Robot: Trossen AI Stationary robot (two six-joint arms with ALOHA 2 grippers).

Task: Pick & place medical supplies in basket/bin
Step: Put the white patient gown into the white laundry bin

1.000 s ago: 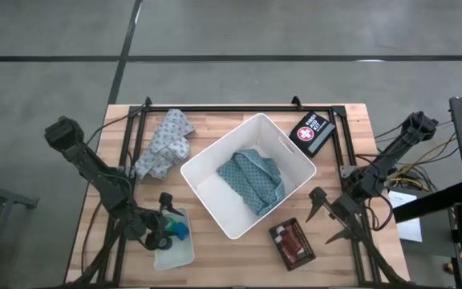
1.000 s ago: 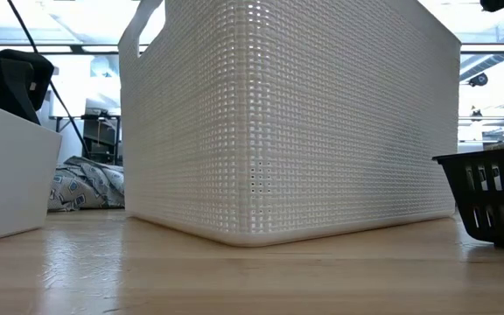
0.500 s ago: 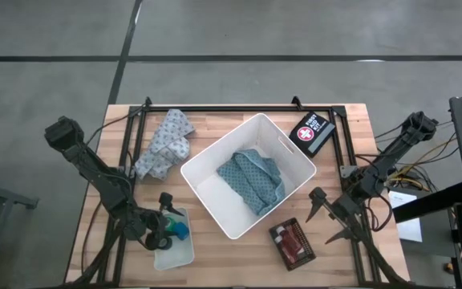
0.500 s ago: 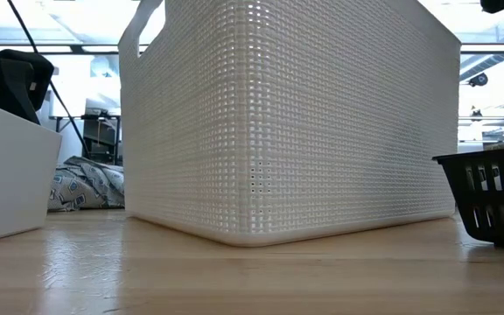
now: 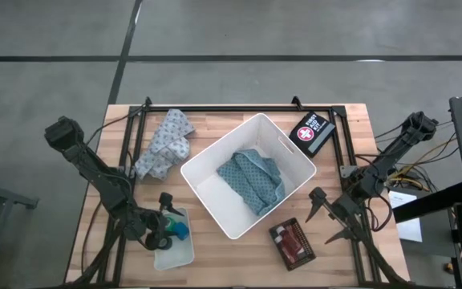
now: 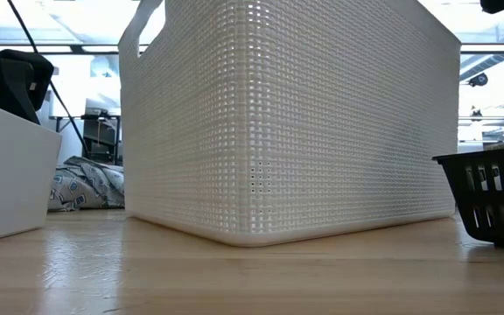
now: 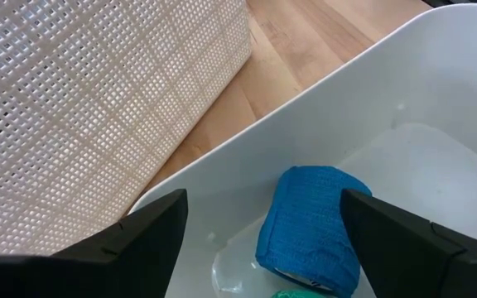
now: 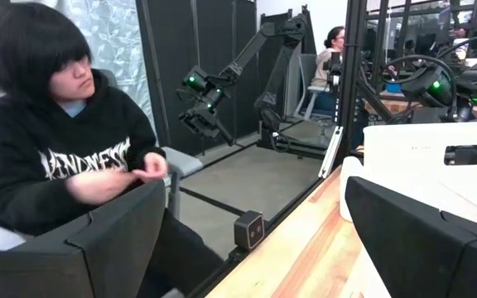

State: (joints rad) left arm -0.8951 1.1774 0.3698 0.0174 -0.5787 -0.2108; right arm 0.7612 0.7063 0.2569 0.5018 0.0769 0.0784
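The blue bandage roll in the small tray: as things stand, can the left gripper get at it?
Probably yes. The left gripper hangs open right over the small tray, its fingers either side of the blue bandage roll, and nothing lies between them.

**Even light above, strong backlight at table height**

From above, the light is soft and even; the wooden table [image 5: 239, 249] shows only weak shadows and no glare. In the low view, bright windows behind burn out to white, and the white bin [image 6: 287, 122] stands against them, its mesh sharp. The near table surface is a little soft. In the left wrist view, the blue roll [image 7: 313, 219] is sharp, the fingers [image 7: 139, 240] too. The right wrist view is dimmer, with a person [image 8: 56, 141].
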